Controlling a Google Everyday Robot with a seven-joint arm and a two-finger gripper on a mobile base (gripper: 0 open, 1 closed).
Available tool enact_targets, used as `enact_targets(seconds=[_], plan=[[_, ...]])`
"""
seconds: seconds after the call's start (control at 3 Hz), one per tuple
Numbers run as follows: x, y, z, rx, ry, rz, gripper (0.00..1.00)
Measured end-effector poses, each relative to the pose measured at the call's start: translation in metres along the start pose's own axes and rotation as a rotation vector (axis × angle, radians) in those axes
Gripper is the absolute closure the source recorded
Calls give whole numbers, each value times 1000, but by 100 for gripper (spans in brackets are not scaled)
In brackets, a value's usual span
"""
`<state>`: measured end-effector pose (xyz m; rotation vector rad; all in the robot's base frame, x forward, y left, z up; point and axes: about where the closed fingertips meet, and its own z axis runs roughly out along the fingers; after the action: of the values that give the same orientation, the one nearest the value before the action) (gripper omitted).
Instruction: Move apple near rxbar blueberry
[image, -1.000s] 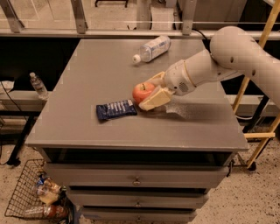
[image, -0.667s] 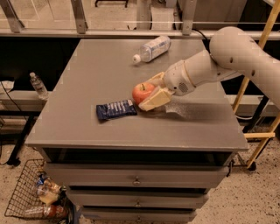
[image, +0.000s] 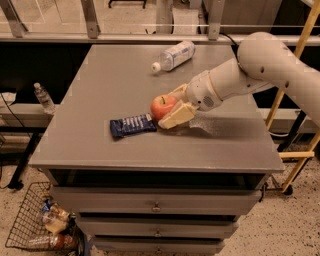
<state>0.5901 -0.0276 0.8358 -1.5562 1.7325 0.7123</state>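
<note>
Near the middle of the counter (image: 100, 75), a little closer to its front edge than its back one, I see the apple (image: 162, 106) sitting upright on the grey top with its stem up. The gripper (image: 170, 108) is right on it, reaching in from the right edge. Its cream fingers (image: 176, 115) are opening wide around the apple. The white arm (image: 260, 65) runs off over the right back corner.

The rxbar blueberry (image: 132, 125) lies flat just beside the apple, toward the left edge. Its near end is at the apple's base (touching or a hair apart, I cannot tell), and its white lettering faces up.

A clear water bottle (image: 174, 55) lies on its side well apart from both, close to the back edge, cap pointing toward the left front corner.

Below the front edge are drawers (image: 156, 205), and a wire basket (image: 30, 220) stands on the floor under the left front corner.
</note>
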Motion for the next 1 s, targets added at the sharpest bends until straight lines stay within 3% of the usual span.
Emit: enact_targets(seconds=[0.33,1.0], plan=[[-1,1,2,-4,0,-1,0],[-2,2,-8,22,-5,-12,0]])
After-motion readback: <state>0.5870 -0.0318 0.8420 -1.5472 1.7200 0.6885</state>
